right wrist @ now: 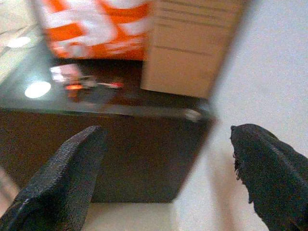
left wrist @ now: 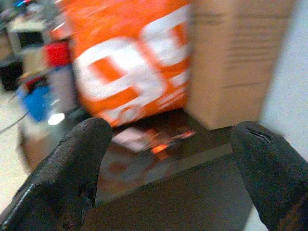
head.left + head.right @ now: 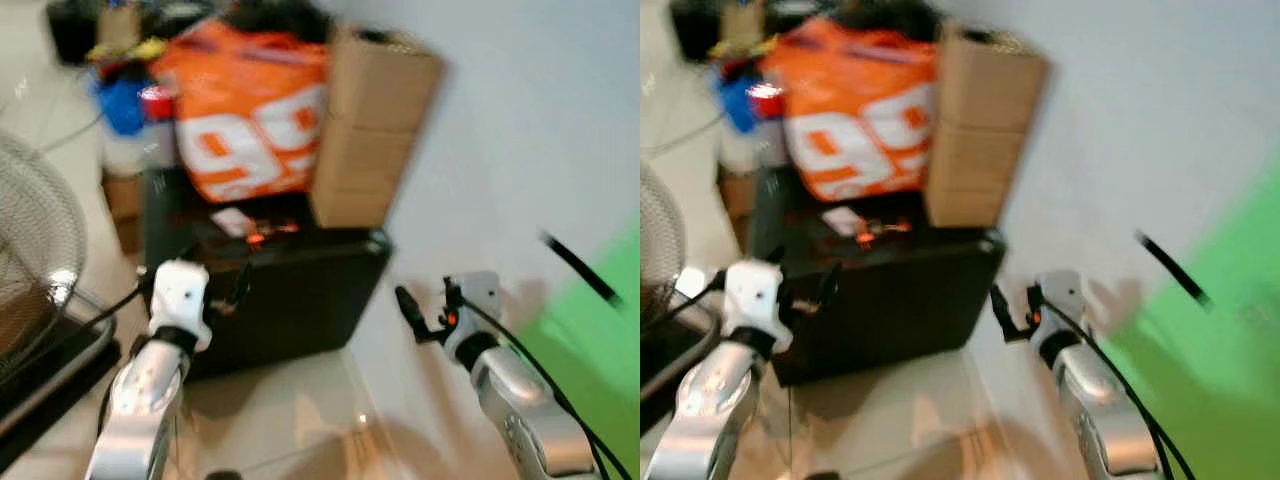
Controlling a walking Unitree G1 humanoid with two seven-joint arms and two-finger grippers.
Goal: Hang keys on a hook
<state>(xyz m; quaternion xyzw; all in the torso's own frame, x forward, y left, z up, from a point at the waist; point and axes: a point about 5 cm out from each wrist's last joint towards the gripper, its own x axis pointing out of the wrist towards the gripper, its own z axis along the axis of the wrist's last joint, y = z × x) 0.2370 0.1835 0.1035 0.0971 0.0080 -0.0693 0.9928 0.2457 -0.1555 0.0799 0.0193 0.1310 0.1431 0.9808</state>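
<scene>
A pale wall (image 3: 520, 120) ran along the robot's right, with a green patch (image 3: 590, 340) low on it and a thin dark bar (image 3: 580, 268) slanting across; the head views were blurred. Against the wall stood a low black cabinet (image 3: 300, 290) on a light tiled floor (image 3: 290, 410). On its top sat an orange bag with white lettering (image 3: 250, 115) and, beside it nearer the wall, a stack of cardboard boxes (image 3: 370, 130). A wire fan guard (image 3: 35, 230) stood off to the left.

The keys (image 2: 161, 144) lay on the cabinet top in front of the bag, a small reddish smear next to a pale card (image 2: 132, 137); the wrist views gave them more plainly than the head views did.

The left gripper (image 2: 168, 173) hovered before the cabinet's front, fingers (image 2: 67, 178) spread wide and empty. The right gripper (image 1: 168, 173) hung near the cabinet's corner by the wall, its fingers (image 1: 67, 178) likewise parted, holding nothing.
</scene>
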